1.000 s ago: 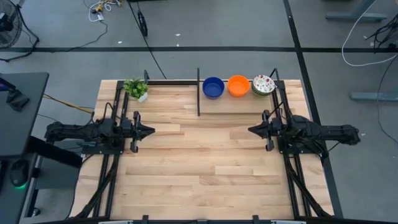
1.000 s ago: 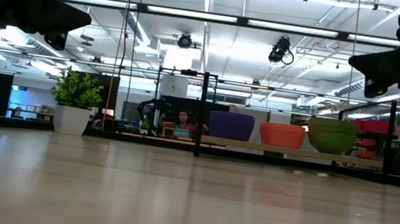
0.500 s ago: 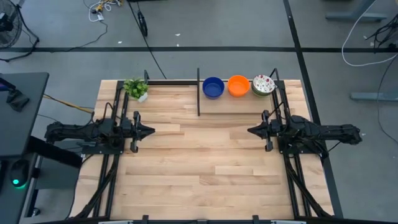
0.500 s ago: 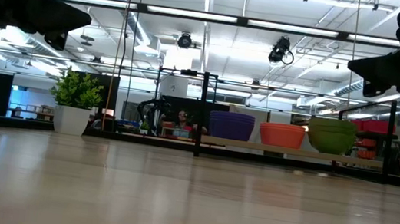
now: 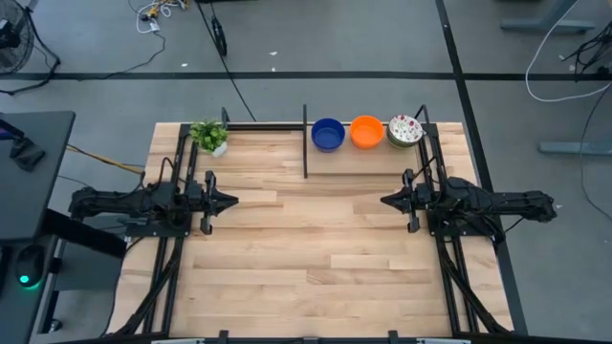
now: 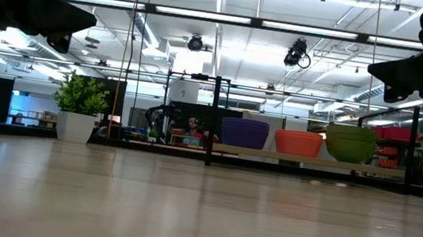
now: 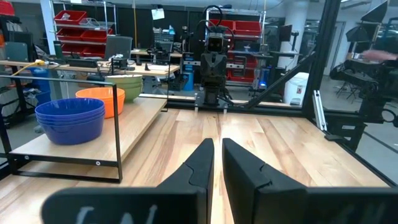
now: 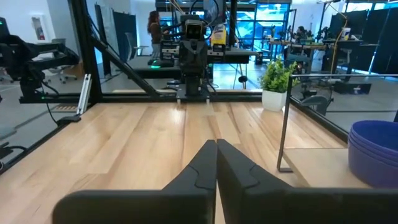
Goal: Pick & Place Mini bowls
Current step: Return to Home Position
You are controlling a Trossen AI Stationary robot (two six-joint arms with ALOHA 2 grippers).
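The stacked blue bowls (image 5: 328, 134), the orange bowl (image 5: 366, 131) and the white patterned bowl (image 5: 404, 129) are sitting in a row on the shelf (image 5: 368, 154) at the far edge of the table (image 5: 306, 268). The left gripper (image 5: 232, 201) is hovering over the table's left side, jaws narrowed to a thin slit, holding nothing. The right gripper (image 5: 384, 200) is facing it from the right side, jaws pressed together and empty. A potted plant (image 5: 208, 135) is standing near the far left corner.

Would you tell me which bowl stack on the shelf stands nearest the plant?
The blue stack, at the shelf's end toward the plant; the orange stack is in the middle, the patterned stack farthest.
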